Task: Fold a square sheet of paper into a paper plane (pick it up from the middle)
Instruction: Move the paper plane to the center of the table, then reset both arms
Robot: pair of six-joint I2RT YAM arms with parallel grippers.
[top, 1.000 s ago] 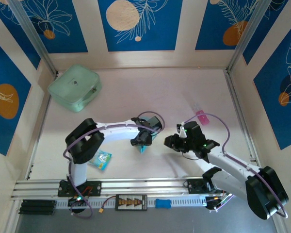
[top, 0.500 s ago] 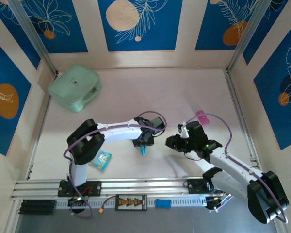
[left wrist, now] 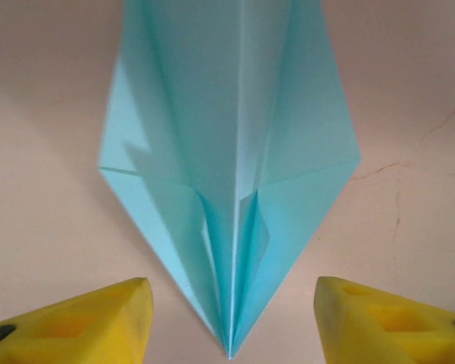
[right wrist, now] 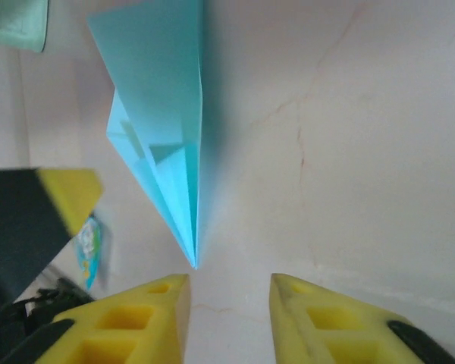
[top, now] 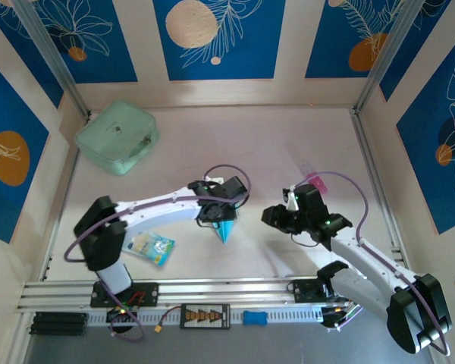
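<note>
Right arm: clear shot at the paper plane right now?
Likely yes: the paper plane sits just ahead of the open right claw, bare table between. The left claw, open, flanks its tip.

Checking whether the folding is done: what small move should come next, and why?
Probably lift the left gripper straight up, clear. The paper plane lies on the table, a pointed dart with a centre ridge; the left fingers stand open either side of its tip, not touching it. The right gripper, also open, sits just short of the tip.

The paper plane (light-blue dart) lies flat, fully folded.
</note>
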